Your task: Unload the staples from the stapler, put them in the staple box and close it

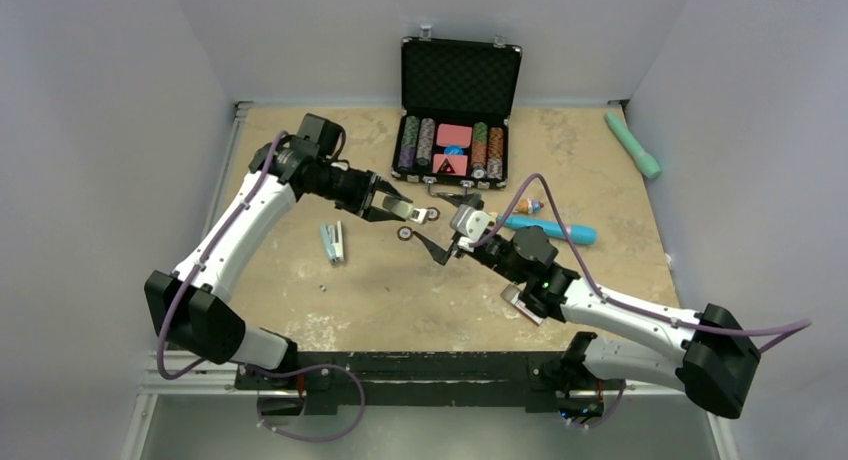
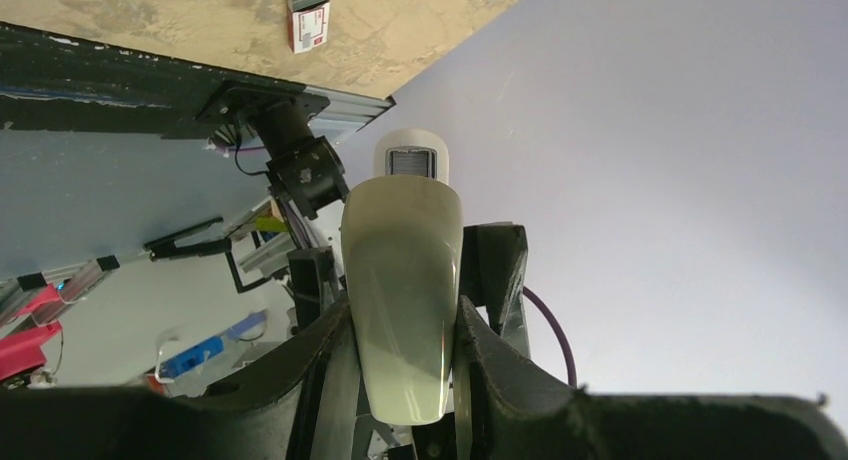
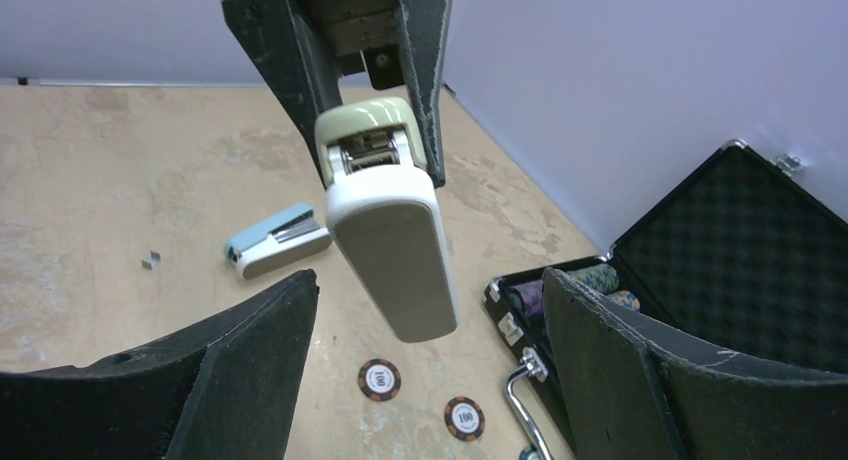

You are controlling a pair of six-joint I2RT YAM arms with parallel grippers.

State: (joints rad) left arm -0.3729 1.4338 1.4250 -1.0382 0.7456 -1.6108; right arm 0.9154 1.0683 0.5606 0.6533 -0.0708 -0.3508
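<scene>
Beige tabletop point(image 1: 600, 160): blue stapler point(image 1: 333, 242) lies left of centre, 2 poker chips point(image 3: 379, 378) beside. Right gripper point(image 3: 430, 290) wide open, empty, facing cream stapler point(image 3: 395, 240). Cream stapler aloft over table centre, clamped in left gripper point(image 2: 405, 315). Open chip case point(image 1: 460, 75) far.

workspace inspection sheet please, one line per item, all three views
surface: tan mottled tabletop, worn patches
job's things: cream stapler held off the table; small metal bit, likely staples, lying loose
clutter: blue stapler, open chip case, two loose chips, blue tube, teal tube
grippers: left pincer shut on the cream stapler; right pincer open, fingers either side of it, not touching
cables: purple cable along each arm, one looping below the table edge
surroundings: plain pale walls on three sides
</scene>
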